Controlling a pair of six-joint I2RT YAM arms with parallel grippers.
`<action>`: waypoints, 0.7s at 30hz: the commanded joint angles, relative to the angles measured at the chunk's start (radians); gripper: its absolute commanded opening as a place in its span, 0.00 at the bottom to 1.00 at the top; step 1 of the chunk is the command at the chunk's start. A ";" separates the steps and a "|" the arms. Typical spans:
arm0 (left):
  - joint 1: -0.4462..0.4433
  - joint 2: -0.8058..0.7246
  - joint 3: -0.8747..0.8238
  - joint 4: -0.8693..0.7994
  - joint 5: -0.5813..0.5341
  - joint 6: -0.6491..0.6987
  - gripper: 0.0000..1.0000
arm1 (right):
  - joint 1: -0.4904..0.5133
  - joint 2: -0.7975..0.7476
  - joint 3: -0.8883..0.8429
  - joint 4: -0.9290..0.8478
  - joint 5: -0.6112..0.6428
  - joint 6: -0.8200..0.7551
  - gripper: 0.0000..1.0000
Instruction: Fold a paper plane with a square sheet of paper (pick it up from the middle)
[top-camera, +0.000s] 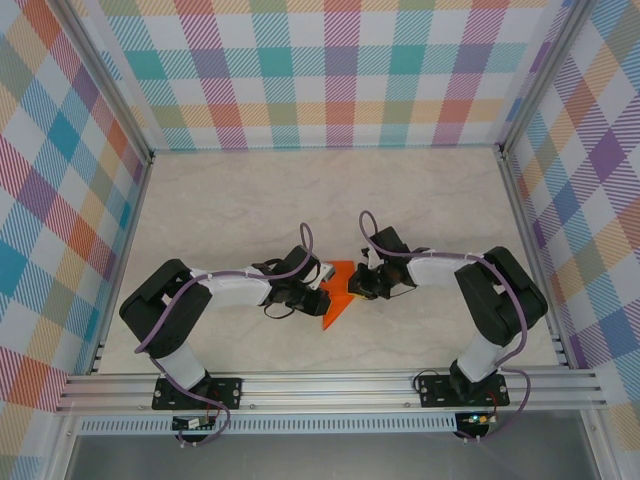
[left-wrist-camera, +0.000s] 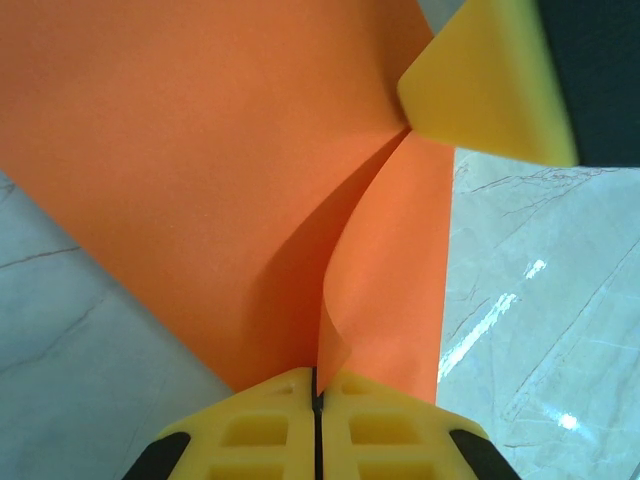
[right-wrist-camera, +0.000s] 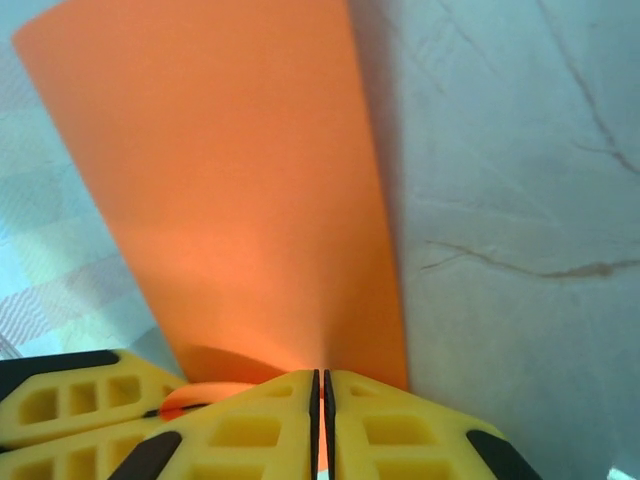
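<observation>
With left fingers (left-wrist-camera: 270, 402) clenched and right fingers (right-wrist-camera: 380, 402) pressing on the orange paper sheet (top-camera: 337, 303) from 9 and 3 o'clock, pulling apart could tear it.

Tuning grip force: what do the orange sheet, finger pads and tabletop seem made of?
The orange sheet looks like thin matte paper: it curls and bends softly. The left finger pads look like matte yellow plastic with moulded pockets, possibly printed. The tabletop is glossy, veined like marble, with glare streaks; stone or laminate, unclear.
</observation>
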 joint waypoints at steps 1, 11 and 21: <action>0.011 0.021 -0.038 -0.057 -0.041 0.021 0.07 | 0.000 0.032 -0.019 -0.005 0.018 -0.022 0.12; 0.011 0.023 -0.033 -0.065 -0.041 0.022 0.07 | 0.002 -0.090 0.005 -0.005 -0.060 -0.021 0.13; 0.010 0.021 -0.033 -0.067 -0.045 0.021 0.07 | 0.032 -0.010 0.013 0.026 -0.107 -0.020 0.13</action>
